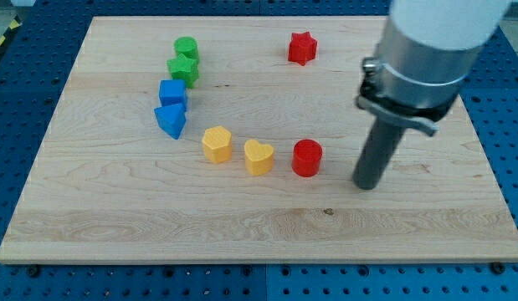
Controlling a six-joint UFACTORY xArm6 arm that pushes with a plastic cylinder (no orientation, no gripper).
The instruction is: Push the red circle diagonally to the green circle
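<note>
The red circle point(307, 157) sits on the wooden board right of centre. The green circle point(186, 48) sits near the view's top left, with a green star point(183, 69) touching it just below. My tip point(367, 184) rests on the board to the right of the red circle and slightly lower, a short gap apart from it. The rod rises from the tip to the arm's grey and white body at the view's top right.
A red star point(301, 48) lies near the top centre. A blue cube point(172, 92) and a blue triangle point(171, 120) sit at the left. A yellow hexagon point(217, 144) and a yellow heart point(259, 156) lie left of the red circle.
</note>
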